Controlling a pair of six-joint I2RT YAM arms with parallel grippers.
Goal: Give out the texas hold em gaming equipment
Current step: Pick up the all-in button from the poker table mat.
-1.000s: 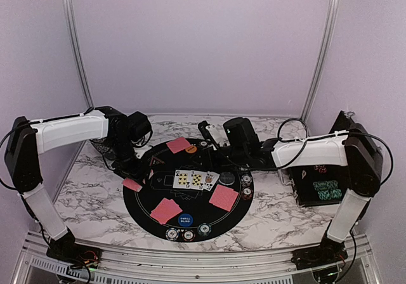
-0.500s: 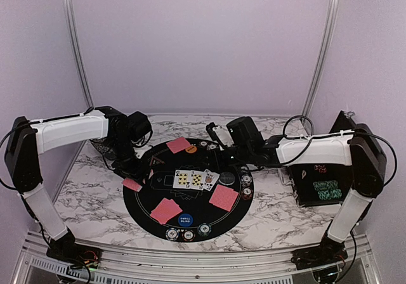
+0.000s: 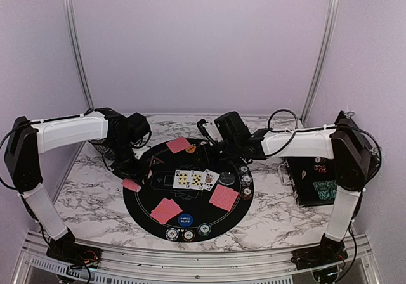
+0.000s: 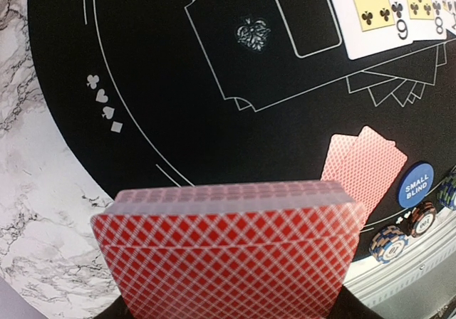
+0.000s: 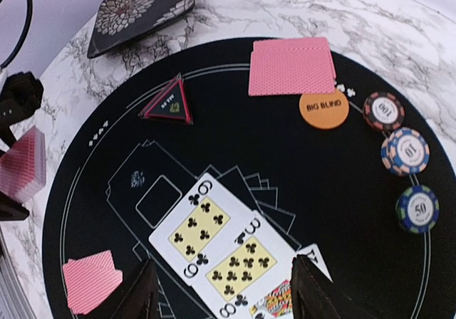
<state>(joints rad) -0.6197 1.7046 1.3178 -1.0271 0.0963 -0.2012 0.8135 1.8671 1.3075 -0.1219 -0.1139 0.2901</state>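
One card deck (image 4: 228, 262), seemingly between left jaws

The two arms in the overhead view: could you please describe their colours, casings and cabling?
Both the left arm and the right arm have glossy white, box-shaped link shells between bulky black joints. Thin black cables loop off each arm. The right gripper has plain black fingers. No markings are legible.

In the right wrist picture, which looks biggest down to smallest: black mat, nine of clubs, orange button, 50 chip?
1. black mat
2. nine of clubs
3. orange button and 50 chip: they look about alike.
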